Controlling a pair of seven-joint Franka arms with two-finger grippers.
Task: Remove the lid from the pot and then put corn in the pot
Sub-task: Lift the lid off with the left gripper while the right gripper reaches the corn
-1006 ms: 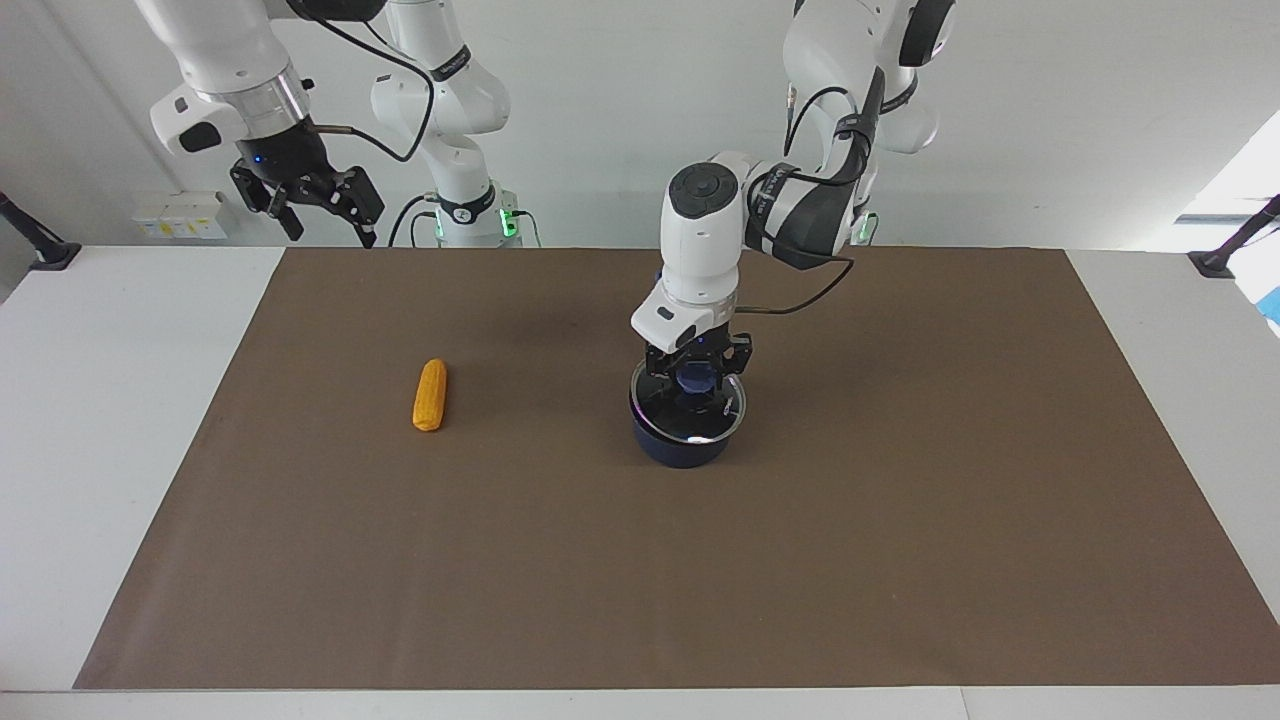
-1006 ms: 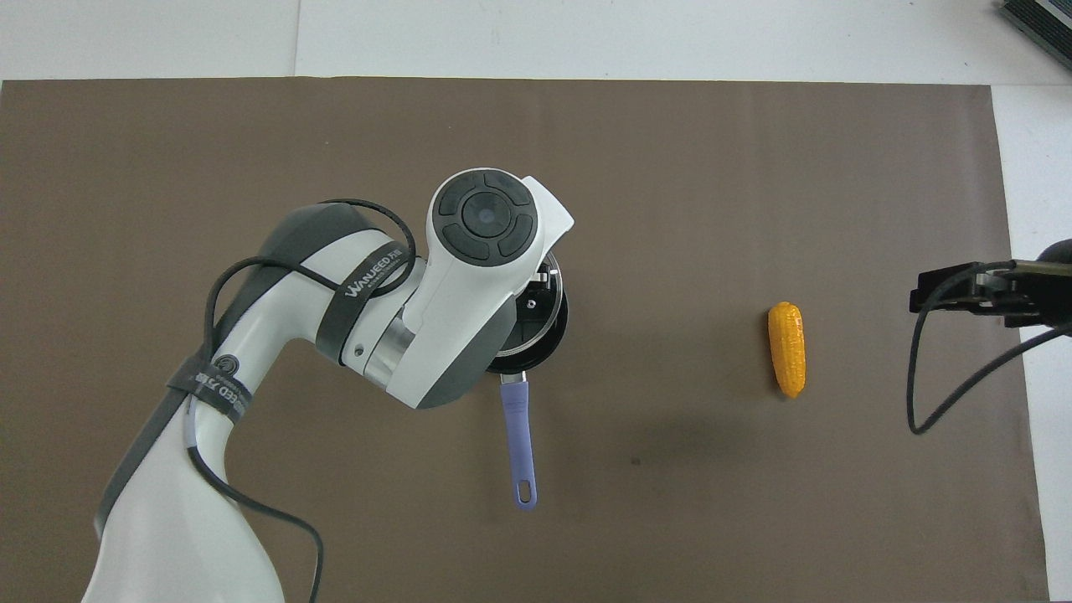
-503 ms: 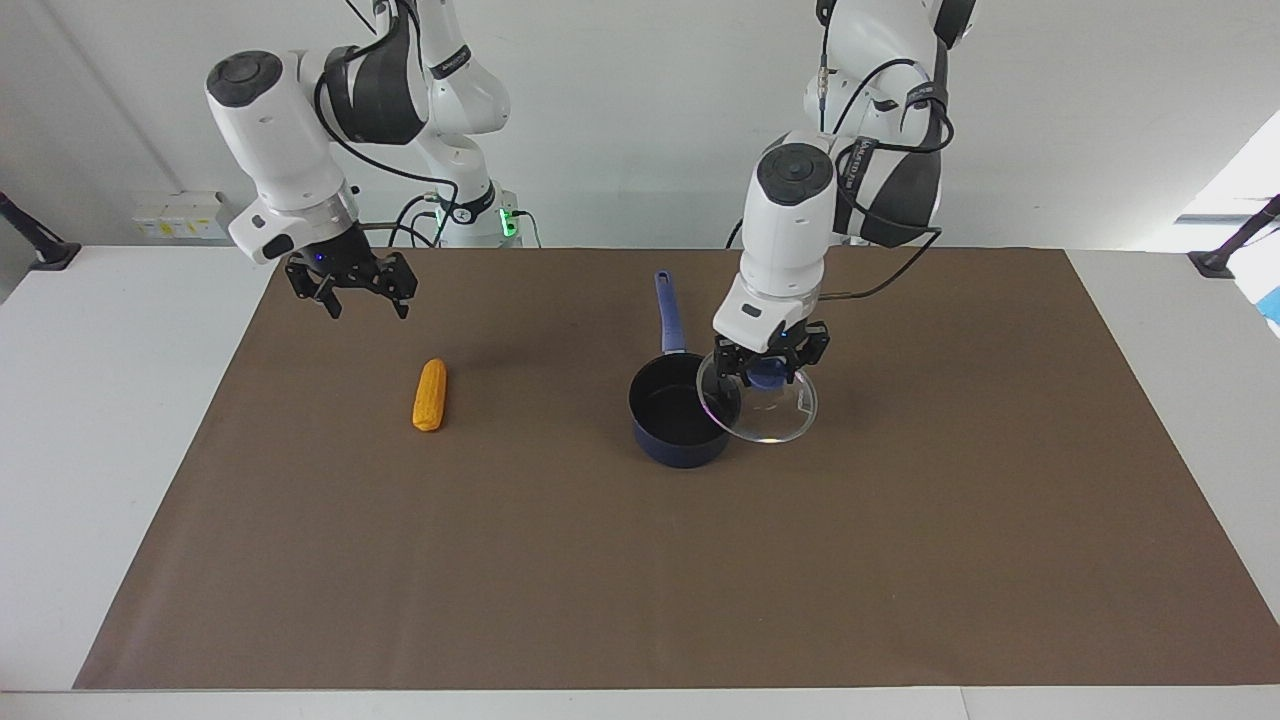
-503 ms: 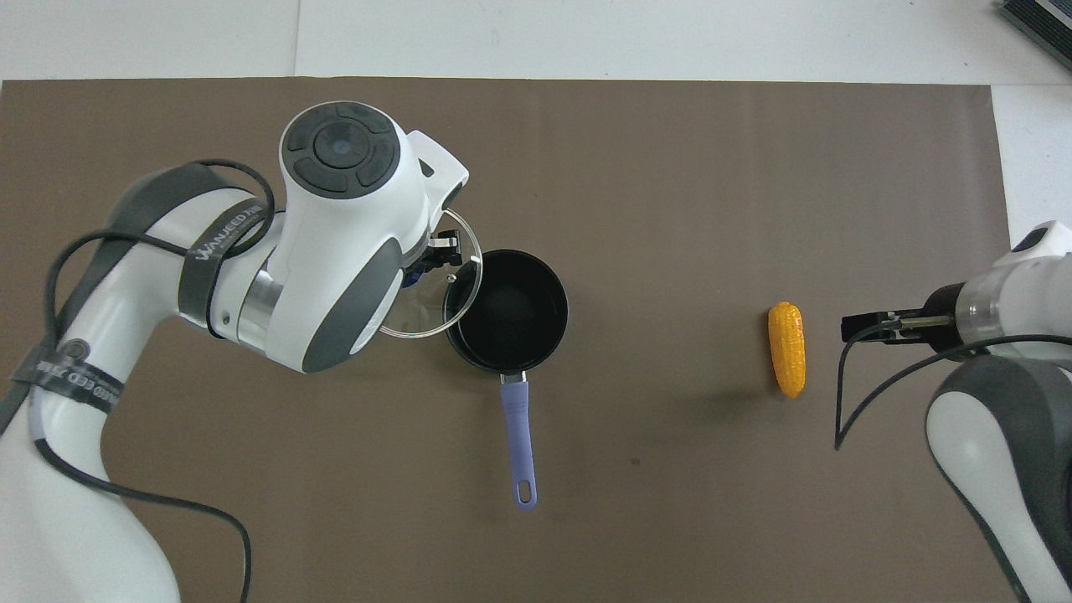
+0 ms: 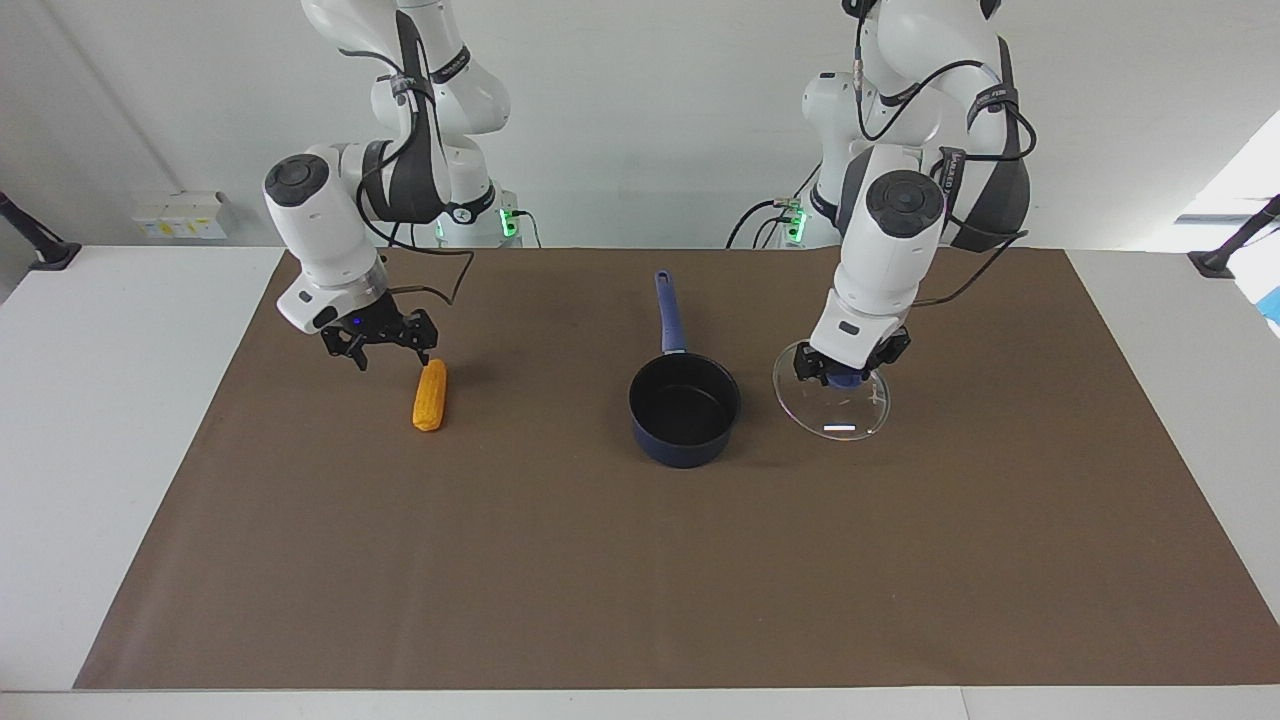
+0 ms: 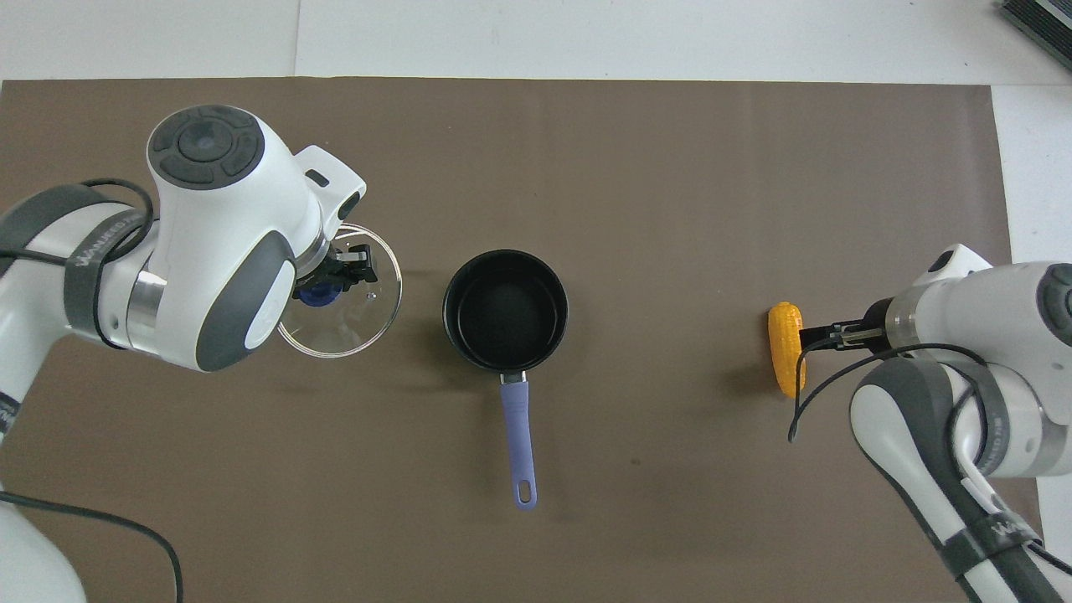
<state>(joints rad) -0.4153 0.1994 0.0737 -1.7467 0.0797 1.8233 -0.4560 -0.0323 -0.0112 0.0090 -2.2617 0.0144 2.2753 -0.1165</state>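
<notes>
On the brown mat (image 5: 640,560), left tool (image 5: 848,368) grips the lid (image 5: 832,405); right tool (image 5: 381,343) gapes wide.

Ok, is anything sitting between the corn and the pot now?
Nothing visible. The corn lies on bare mat, the pot stands uncovered, and the left tool holds the lid toward the left arm's end of the table.

Brown mat (image 5: 640,560) on white table (image 5: 100,450)
</notes>
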